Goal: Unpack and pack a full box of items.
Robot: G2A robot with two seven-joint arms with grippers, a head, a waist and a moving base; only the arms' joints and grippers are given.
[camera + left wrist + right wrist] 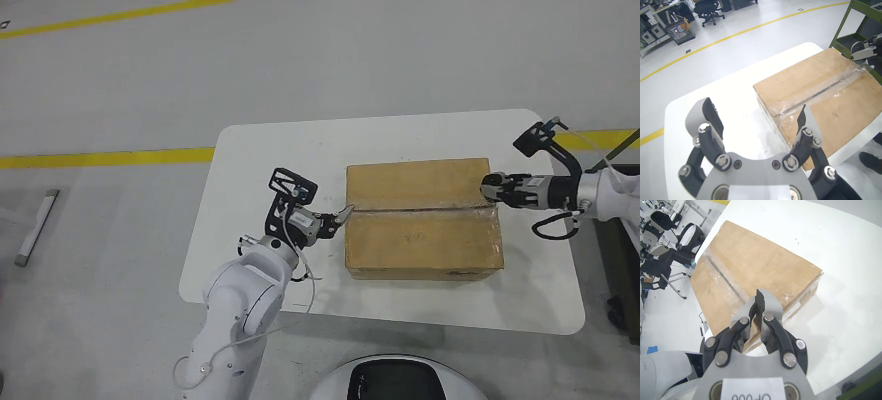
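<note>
Left end effector (343, 213) is hanging at the left short end of the brown rectangular cardboard box (420, 235), level with the box's centre seam. Its two ribbed black fingers (712, 113) are standing wide apart and gripping nothing. In the left wrist view one fingertip is lining up with the seam's near end and the other is sitting over bare table. Contact with the cardboard cannot be told.

Right end effector (487, 188) is sitting at the opposite short end of the box, right over the far end of the seam. Its fingers are pressed together with no gap showing between the pads. Whether any tape is pinched between them cannot be told from these views.

Box is lying flat on the white round-cornered table (260, 200), somewhat right of the table's centre, with its long sides running along the table's long edges. Both top flaps are lying closed. A strip of clear glossy packing tape (420, 208) is running along the seam from end to end, wrinkled and catching the light, and is folding down over the short ends. A small dark pen scribble is showing on the flap nearer the robot.

Off the table, a yellow floor line (100, 158) is running past the far-left side, and a green metal cart (840, 28) is standing beyond the right end of the box
</note>
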